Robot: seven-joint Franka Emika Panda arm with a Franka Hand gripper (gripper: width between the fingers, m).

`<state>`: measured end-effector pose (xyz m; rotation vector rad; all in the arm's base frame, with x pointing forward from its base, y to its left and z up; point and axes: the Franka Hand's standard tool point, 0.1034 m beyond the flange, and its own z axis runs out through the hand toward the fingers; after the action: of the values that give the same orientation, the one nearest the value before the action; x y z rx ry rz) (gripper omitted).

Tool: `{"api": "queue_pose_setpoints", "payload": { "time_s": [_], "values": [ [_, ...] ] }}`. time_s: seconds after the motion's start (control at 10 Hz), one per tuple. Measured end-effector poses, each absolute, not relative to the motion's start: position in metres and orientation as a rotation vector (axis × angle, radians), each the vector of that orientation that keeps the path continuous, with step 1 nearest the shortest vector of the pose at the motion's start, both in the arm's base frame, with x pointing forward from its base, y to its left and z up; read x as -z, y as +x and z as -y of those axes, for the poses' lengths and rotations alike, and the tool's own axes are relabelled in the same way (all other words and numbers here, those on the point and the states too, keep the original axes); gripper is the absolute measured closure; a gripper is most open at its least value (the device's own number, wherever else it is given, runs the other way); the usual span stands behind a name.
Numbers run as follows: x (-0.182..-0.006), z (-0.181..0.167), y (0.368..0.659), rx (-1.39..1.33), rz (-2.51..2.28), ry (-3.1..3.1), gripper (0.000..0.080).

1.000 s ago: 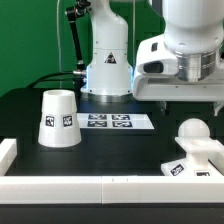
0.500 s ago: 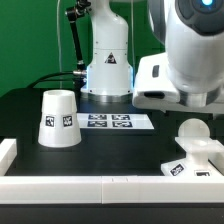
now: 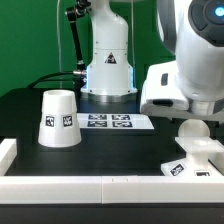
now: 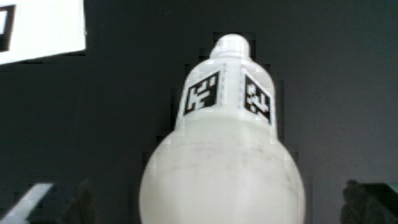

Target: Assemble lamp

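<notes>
Bulb pickup in hand: the spread gripper (image 4: 214, 203) flanks the bulb (image 4: 222, 130); next it should lower and pinch. In the exterior view, the shade (image 3: 58, 118) stands at the bulb's nine o'clock.

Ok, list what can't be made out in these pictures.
Gripper: the arm hides it in the exterior view; the wrist view shows only dim fingertips, cut by the edge.
Bulb: the base hides all but its ball head in the exterior view.
Base: cut by the exterior view's right edge.
White tagged piece in the wrist view: cut by the edge, unidentifiable.
</notes>
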<state>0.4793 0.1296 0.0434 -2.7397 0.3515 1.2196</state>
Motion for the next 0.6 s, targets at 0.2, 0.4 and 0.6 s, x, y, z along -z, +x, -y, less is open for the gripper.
{"api": "queue_pose_setpoints", "payload": {
  "time_s": [0.2, 0.4, 0.6],
  "values": [
    [-0.033, -0.134, 0.47, -1.214, -0.35, -2.748, 0.0101],
    [-0.028, -0.137, 0.463, -1.223, -0.345, -2.75, 0.0101],
    [-0.023, -0.136, 0.463, -1.208, -0.349, -2.756, 0.0101]
  ]
}}
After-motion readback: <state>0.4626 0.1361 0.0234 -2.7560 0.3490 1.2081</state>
